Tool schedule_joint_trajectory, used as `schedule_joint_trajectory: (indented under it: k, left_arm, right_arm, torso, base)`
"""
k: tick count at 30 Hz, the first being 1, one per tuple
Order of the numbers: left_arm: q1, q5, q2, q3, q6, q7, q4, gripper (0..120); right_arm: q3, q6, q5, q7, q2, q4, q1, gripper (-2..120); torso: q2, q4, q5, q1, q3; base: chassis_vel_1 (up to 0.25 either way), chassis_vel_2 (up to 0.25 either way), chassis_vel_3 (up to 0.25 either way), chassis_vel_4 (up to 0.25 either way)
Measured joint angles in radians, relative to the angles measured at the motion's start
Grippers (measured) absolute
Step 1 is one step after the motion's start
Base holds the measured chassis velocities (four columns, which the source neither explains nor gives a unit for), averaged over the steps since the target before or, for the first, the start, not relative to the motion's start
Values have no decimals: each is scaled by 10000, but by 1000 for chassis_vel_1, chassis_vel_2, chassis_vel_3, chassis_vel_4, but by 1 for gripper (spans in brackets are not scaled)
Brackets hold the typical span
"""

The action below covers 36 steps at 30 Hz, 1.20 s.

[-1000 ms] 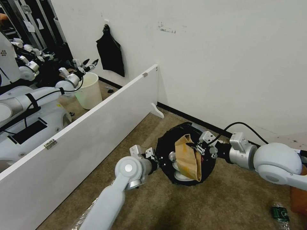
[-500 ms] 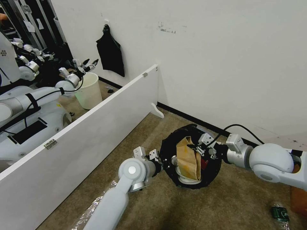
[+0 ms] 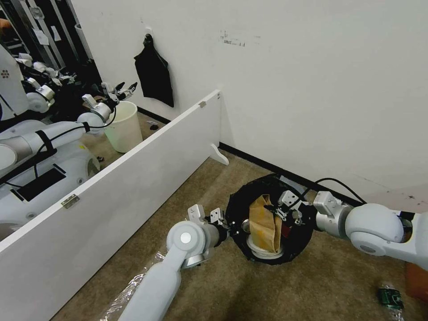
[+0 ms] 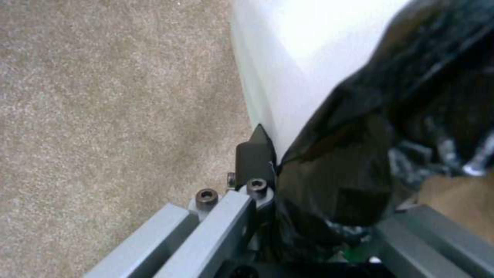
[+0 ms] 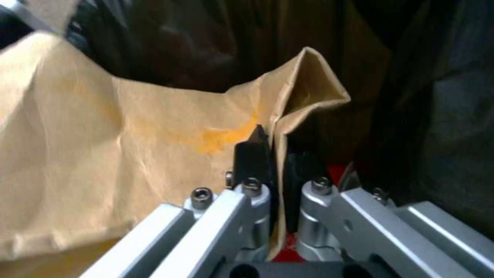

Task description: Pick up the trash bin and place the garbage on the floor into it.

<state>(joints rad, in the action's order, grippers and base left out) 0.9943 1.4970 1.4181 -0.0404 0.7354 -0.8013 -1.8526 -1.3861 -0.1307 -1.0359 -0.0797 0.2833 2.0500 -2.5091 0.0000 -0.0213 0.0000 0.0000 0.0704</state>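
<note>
Brown paper bag [image 5: 129, 154] pinched tight in right claw [image 5: 278, 154].

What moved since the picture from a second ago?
The trash bin, gripped at its rim by the left gripper, has shifted a little toward the right along the carpet. The right gripper went with it, still pinching the brown paper bag and easing it deeper into the bin. Nothing was let go. The white partition and the green-labelled bottle on the floor stayed put.
</note>
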Motion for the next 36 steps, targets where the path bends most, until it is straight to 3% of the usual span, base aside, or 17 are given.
schedule_joint_trajectory:
  k: [9,16,29,36]
  left_arm:
    - [-3,90,-37,2,0,-16,-67,0]
    - [82,139,-153,-35,0,23,-159,0]
    - [101,-20,-104,-117,-40,67,-2,0]
    - [92,-29,-110,-180,-40,81,18,0]
  right_arm:
    - [-2,18,16,-109,97,-166,-65,21]
    - [-1,31,-46,-273,153,-174,-72,52]
    - [45,-55,-361,-392,103,214,310,97]
    - [83,-102,-470,-434,37,396,523,100]
  torso:
    - [0,0,0,0,0]
    - [0,0,0,0,0]
    - [0,1,-1,0,0]
    - [-1,0,0,0,0]
  base:
    - [0,0,0,0]
    - [0,0,0,0]
    - [0,0,0,0]
    - [0,0,0,0]
